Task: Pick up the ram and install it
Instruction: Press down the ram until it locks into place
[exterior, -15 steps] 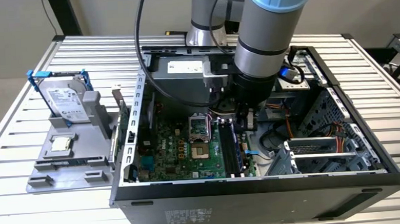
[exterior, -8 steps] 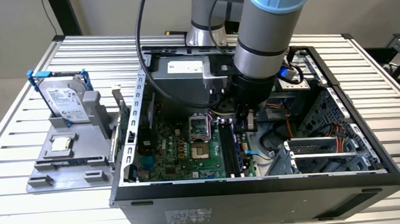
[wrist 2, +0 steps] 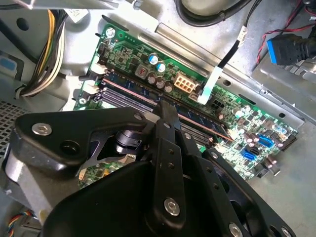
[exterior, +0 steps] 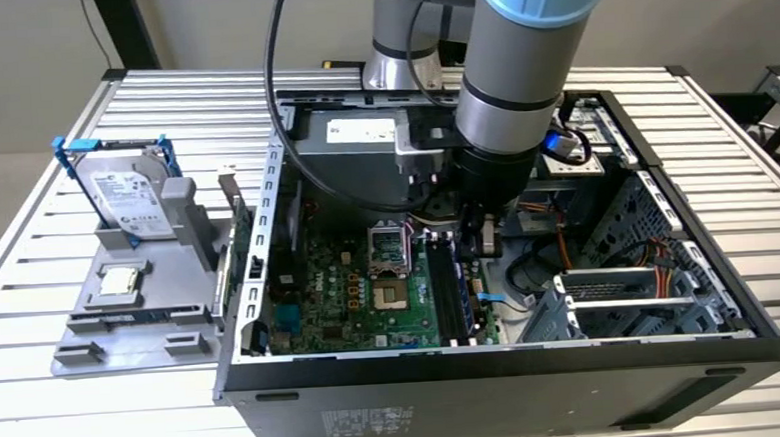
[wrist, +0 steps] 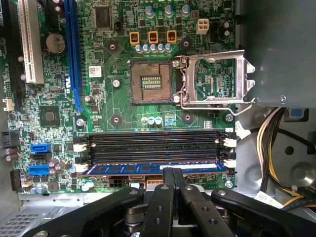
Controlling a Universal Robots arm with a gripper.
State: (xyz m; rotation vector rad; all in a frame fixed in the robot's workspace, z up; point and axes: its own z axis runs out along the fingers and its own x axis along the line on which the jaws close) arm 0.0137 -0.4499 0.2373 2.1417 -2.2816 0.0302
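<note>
At lower centre of the first wrist view, the gripper (wrist: 173, 173), fingers pressed together, pushes the ram (wrist: 153, 168) into its slot; uneven pressure could leave 1 end unlatched.

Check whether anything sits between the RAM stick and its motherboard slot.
Nothing visible does. In the first wrist view the long blue-green RAM stick already stands in the black memory slot nearest the black gripper, whose fingertips meet at its top edge. The neighbouring black slots are bare.
</note>
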